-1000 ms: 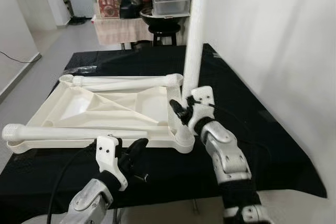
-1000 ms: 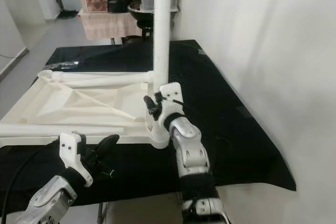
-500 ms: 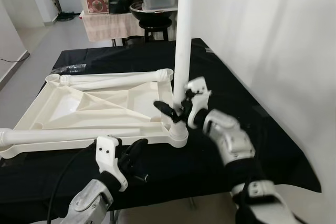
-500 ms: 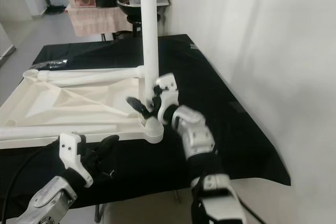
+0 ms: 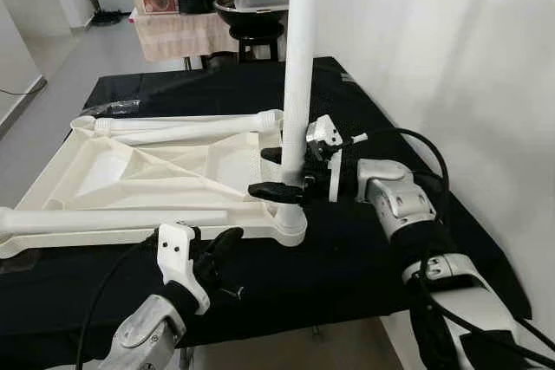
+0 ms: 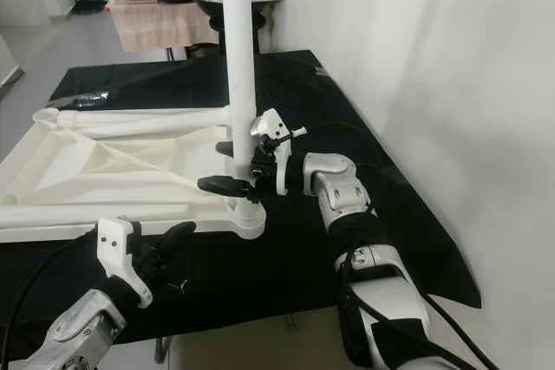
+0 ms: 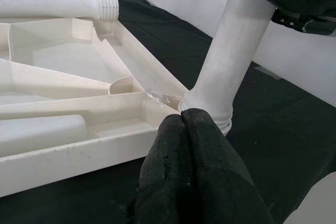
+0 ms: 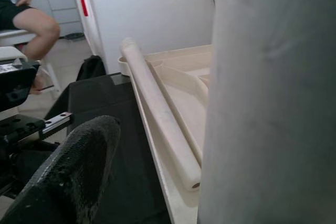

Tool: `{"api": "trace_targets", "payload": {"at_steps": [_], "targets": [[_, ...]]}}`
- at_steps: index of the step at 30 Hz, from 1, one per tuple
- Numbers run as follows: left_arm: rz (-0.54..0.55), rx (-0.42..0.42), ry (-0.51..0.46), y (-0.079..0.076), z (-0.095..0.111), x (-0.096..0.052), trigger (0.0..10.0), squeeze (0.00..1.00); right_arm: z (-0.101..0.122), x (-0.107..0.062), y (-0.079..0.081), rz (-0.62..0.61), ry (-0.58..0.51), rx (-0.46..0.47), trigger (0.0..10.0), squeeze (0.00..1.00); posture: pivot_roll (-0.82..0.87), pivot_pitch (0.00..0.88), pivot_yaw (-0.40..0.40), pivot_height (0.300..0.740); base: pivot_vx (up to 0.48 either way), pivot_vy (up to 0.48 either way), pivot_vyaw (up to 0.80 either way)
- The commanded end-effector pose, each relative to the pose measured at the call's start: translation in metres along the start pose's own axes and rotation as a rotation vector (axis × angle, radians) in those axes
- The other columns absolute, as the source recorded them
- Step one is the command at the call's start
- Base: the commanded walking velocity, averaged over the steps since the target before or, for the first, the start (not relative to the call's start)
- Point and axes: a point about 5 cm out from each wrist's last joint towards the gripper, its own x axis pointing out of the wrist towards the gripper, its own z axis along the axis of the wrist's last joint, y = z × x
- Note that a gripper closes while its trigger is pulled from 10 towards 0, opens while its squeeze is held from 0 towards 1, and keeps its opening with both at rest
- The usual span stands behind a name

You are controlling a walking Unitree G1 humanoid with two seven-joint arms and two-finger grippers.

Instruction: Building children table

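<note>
The white leg [image 5: 299, 75] is standing upright in the near right corner socket of the upturned tabletop [image 5: 139, 184], which is lying on the black-covered table [image 5: 381, 257]. The right gripper [image 5: 279, 172] is straddling the leg low down with its fingers spread, not clamping. This looks like the seating step; next it needs closing and twisting. The left gripper [image 5: 218, 253], fingers pressed together, is waiting near the front edge, holding nothing

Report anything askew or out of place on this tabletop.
Nothing looks damaged. One leg stands upright in the near right corner of the upturned tabletop; three loose legs lie across it, unfitted. The right gripper straddles the upright leg.
</note>
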Motion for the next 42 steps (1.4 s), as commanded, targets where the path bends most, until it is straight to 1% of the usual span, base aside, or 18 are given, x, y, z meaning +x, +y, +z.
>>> {"api": "trace_targets", "payload": {"at_steps": [1,2,3,14,15,20,21,22,23,24,28,36,37,38,39,40,41,42], "targets": [[0.011,-0.009,0.023,0.001,-0.005,-0.002,10.0,0.0,0.002,0.008,0.003,0.073,0.005,0.005,1.2,0.0,0.03,0.0,-0.009,0.74,0.0,0.0,0.0],[0.011,-0.009,0.023,0.001,-0.005,-0.002,10.0,0.0,0.002,0.008,0.003,0.073,0.005,0.005,1.2,0.0,0.03,0.0,-0.009,0.74,0.0,0.0,0.0],[0.01,-0.009,0.025,0.001,-0.006,-0.002,10.0,0.0,0.001,0.007,0.003,0.101,0.014,0.015,0.0,0.0,0.03,0.0,-0.009,0.74,0.0,0.0,0.0],[0.01,-0.012,0.025,0.0,-0.007,-0.002,10.0,0.0,-0.004,-0.005,-0.004,0.086,0.026,0.014,0.0,0.0,0.01,0.0,-0.009,0.74,0.0,0.0,0.0],[0.009,-0.014,0.023,-0.001,-0.007,-0.002,10.0,0.0,-0.015,-0.007,-0.007,-0.094,0.049,0.005,0.0,0.0,0.01,0.0,-0.024,0.74,0.0,0.0,0.0],[0.011,-0.013,0.018,-0.001,-0.005,-0.004,10.0,0.0,-0.04,-0.003,-0.002,-0.367,0.098,0.044,0.0,0.0,0.01,0.0,-0.033,0.74,0.0,0.0,0.0],[0.012,-0.013,0.017,-0.001,-0.005,-0.005,10.0,0.0,-0.051,-0.004,-0.004,-0.699,0.116,0.105,0.0,0.0,0.0,0.0,-0.031,0.74,0.0,0.0,0.0],[0.012,-0.013,0.017,-0.001,-0.005,-0.005,10.0,0.0,-0.051,-0.004,-0.004,-0.699,0.116,0.105,0.0,0.0,0.0,0.0,-0.031,0.74,0.0,0.0,0.0],[0.013,-0.013,0.015,-0.001,-0.004,-0.005,10.0,0.0,-0.065,-0.01,0.005,-0.929,0.155,0.18,0.0,0.0,-0.01,0.0,-0.029,0.74,0.0,0.0,0.0],[0.013,-0.012,0.014,-0.001,-0.003,-0.005,10.0,0.0,-0.072,-0.005,0.022,-0.983,0.162,0.209,0.0,0.0,0.0,0.0,-0.018,0.74,0.0,0.0,0.0],[0.009,-0.013,0.015,0.0,-0.003,-0.005,10.0,0.0,-0.069,0.013,0.039,-0.926,0.126,0.184,0.0,0.0,-0.02,0.0,-0.01,0.74,0.0,0.0,0.0],[0.01,-0.015,0.017,-0.001,-0.004,-0.004,10.0,0.0,-0.049,0.028,0.019,-0.905,0.106,0.131,0.0,0.0,0.0,0.0,-0.021,0.74,0.0,0.0,0.0],[0.015,-0.015,0.014,0.0,-0.004,-0.004,10.0,0.0,-0.043,0.03,0.016,-0.886,0.097,0.115,10.0,0.0,0.0,0.0,-0.024,0.74,0.0,0.0,0.0],[0.018,-0.014,0.013,0.0,-0.003,-0.003,10.0,0.0,-0.037,0.033,0.015,-0.853,0.076,0.118,10.0,0.0,0.0,0.0,-0.026,0.74,0.0,0.0,0.0],[0.019,-0.014,0.012,0.0,-0.003,-0.003,10.0,0.0,-0.029,0.034,0.012,-0.803,0.033,0.123,10.0,0.73,0.01,0.0,-0.027,0.74,0.0,0.0,0.0],[0.019,-0.014,0.012,0.0,-0.003,-0.003,10.0,0.0,-0.029,0.034,0.012,-0.803,0.033,0.123,10.0,0.73,0.01,0.0,-0.027,0.74,0.0,0.0,0.0],[0.019,-0.013,0.011,0.001,-0.003,-0.002,10.0,0.0,-0.022,0.035,0.01,-0.745,-0.006,0.126,10.0,1.0,0.01,0.0,-0.027,0.74,0.0,0.0,0.0],[0.019,-0.013,0.011,0.001,-0.003,-0.002,10.0,0.0,-0.014,0.034,0.008,-0.668,-0.049,0.124,10.0,1.0,0.01,0.0,-0.026,0.74,0.0,0.0,0.0]]}}
